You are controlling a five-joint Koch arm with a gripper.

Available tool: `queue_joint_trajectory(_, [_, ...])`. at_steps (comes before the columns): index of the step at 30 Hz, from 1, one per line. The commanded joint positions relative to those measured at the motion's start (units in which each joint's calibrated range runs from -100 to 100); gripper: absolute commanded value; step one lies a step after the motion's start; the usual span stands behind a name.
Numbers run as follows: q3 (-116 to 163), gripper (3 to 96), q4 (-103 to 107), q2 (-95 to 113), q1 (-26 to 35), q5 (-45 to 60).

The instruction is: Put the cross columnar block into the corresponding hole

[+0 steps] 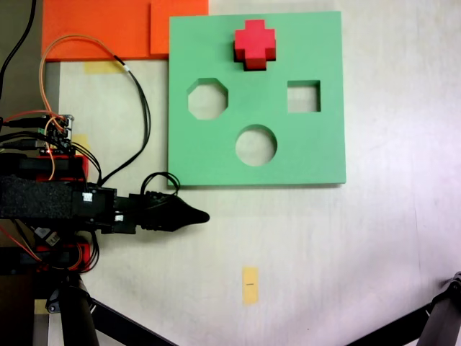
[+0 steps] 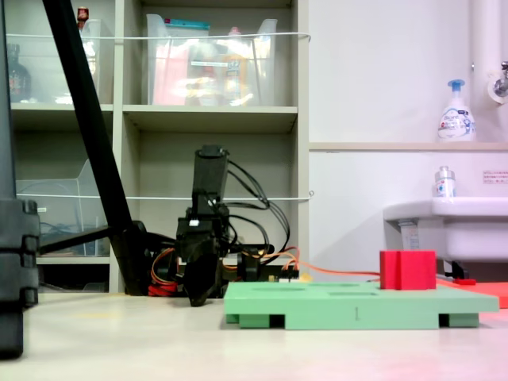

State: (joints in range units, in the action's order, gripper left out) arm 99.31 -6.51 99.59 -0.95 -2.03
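The red cross columnar block (image 1: 254, 43) stands upright on the far part of the green foam board (image 1: 317, 155), away from the arm. In the second exterior view the block (image 2: 407, 270) rises well above the board (image 2: 349, 305) near the second exterior view's right end. The corresponding hole is hidden; only the octagonal, square and round cutouts show. My black gripper (image 1: 202, 215) lies low just off the board's near left corner in the first exterior view, shut to a single point with nothing in it. In the second exterior view the gripper (image 2: 198, 298) points down at the table beside the board.
Orange foam sheets (image 1: 108, 29) lie at the first exterior view's top left, touching the board. Orange and black cables (image 1: 137, 94) loop over the table near the arm's base. A yellow tape mark (image 1: 249, 285) sits in front. Tripod legs (image 1: 446, 317) cross the lower corners.
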Motion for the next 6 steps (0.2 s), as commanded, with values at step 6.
queue_joint_trajectory(6, [0.7,48.6,6.2,0.4,2.2,0.2])
